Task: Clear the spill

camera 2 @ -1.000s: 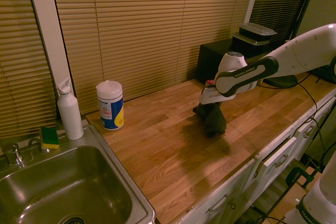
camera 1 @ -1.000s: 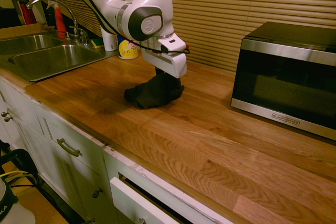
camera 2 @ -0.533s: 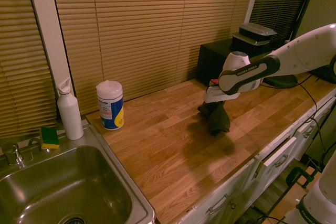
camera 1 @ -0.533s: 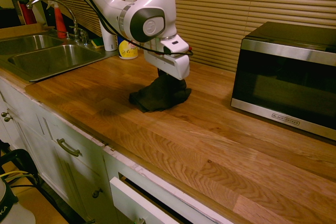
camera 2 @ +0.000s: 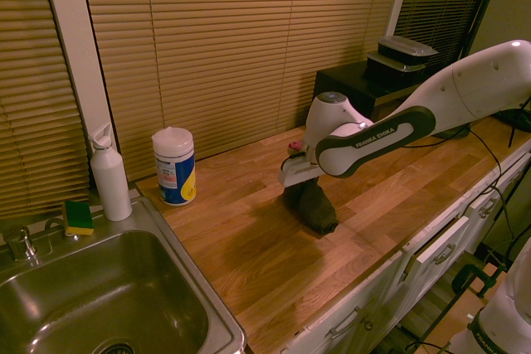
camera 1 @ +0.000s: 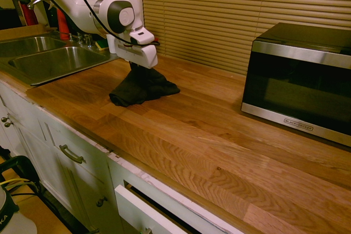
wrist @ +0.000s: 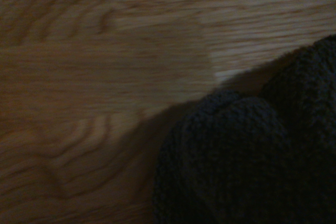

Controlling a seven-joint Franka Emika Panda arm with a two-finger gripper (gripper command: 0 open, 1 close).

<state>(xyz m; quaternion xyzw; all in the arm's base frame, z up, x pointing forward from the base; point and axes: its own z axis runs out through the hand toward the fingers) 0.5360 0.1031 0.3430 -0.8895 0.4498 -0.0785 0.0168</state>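
Dragging toward the sink, my gripper (camera 1: 138,69) and the bunched dark cloth (camera 1: 141,89) have shifted across the oak-grained counter (camera 1: 219,141). My fingers grip the cloth. No spill specks show anywhere. Only the wrist view reveals the cloth's (wrist: 247,156) knitted weave, at its 5 o'clock.

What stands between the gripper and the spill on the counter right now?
Only the dark cloth, bunched directly under the gripper and resting on the wooden counter. No spill specks show on the bare wood in any view; any that remain would be hidden under the cloth.
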